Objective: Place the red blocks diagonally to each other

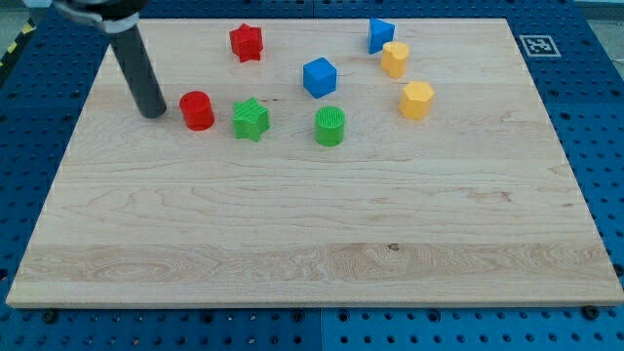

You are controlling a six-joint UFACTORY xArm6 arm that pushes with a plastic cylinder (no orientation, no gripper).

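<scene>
A red cylinder (197, 110) stands at the board's upper left. A red star (247, 42) lies up and to the right of it, near the view's top. My tip (153, 113) rests on the board just left of the red cylinder, with a small gap between them. The dark rod slants up to the view's top left.
A green star (252, 119) sits just right of the red cylinder, and a green cylinder (331, 126) further right. A blue cube (319, 77) is at centre top. A blue block (379, 34) and two yellow blocks (395, 58) (416, 99) are at upper right.
</scene>
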